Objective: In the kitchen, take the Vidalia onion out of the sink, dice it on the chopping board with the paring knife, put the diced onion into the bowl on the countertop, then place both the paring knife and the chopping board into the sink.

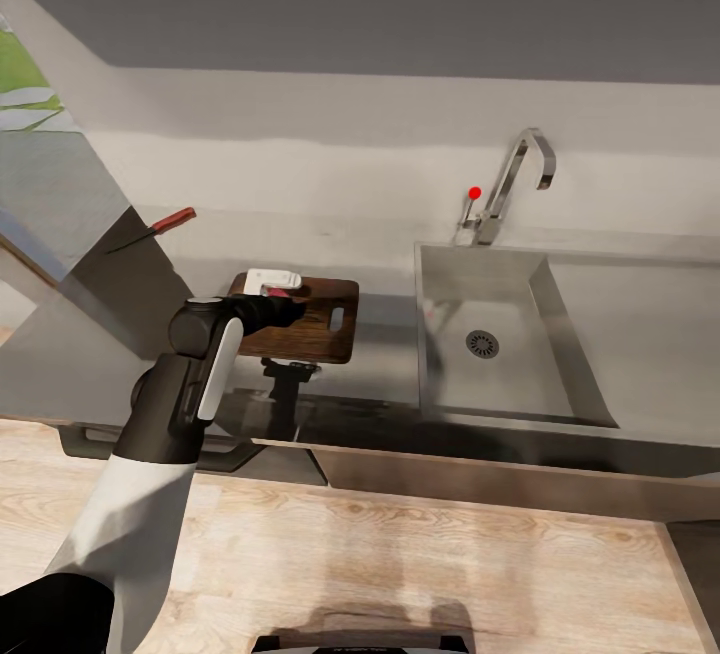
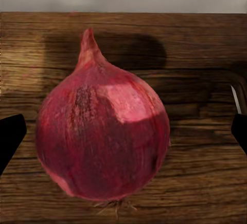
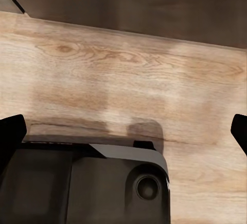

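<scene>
Onion [image 2: 103, 136] sits between the left gripper's [image 2: 123, 131] two dark fingertips, which stand wide apart at either edge of the left wrist view, each clear of the reddish skin. The onion lies on the brown chopping board [image 2: 195, 183], its pointed tip toward the far edge of the board. In the head view the left gripper [image 1: 283, 312] reaches over the left part of the chopping board [image 1: 325, 319], with the slot-shaped handle hole on the board's right end. The board lies on the grey tabletop [image 1: 120, 334], just left of the steel sink [image 1: 480, 274], whose basin shows its round drain and whose tap rises at the back with a red-tipped lever. The paring knife [image 1: 152, 230] with its red handle lies well apart from the board, farther back and to the left on the tabletop. The right gripper [image 3: 123, 131] hangs over the wooden floor [image 3: 128, 80] above the robot's dark base [image 3: 87, 188], its fingertips spread wide with nothing between them.
</scene>
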Robot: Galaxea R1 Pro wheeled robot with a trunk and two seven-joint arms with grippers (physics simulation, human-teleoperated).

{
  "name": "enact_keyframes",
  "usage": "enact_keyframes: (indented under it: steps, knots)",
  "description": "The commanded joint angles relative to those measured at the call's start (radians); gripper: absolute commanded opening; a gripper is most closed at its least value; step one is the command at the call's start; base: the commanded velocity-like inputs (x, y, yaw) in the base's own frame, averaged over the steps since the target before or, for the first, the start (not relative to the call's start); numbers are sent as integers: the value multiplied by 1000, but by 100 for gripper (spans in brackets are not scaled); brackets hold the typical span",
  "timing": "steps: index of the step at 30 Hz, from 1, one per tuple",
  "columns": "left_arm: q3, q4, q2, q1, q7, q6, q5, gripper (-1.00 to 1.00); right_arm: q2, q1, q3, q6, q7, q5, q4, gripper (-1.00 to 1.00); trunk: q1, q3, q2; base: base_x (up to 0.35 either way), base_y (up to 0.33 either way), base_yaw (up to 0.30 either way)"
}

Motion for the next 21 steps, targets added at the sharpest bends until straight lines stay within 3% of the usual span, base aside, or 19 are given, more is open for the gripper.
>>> enact_keyframes:
  steps: [1, 11, 15, 21]
  knots:
    - [0, -1, 0, -1, 5, 4, 8, 100, -1, 0, 4, -3, -4, -8, -1, 100, 1, -1, -2, 0, 0, 0]
    - [5, -18, 0, -1, 5, 5, 7, 100, -1, -1, 4, -3, -4, -8, -1, 100, 1, -1, -2, 0, 0, 0]
    - [7, -90, 0, -1, 5, 6, 5, 100, -1, 0, 4, -3, -4, -8, -1, 100, 1, -1, -2, 0, 0, 0]
    - [3, -106, 1, -1, 5, 6, 6, 100, -1, -1, 5, -3, -4, -8, -1, 100, 1, -1, -2, -41, 0, 0]
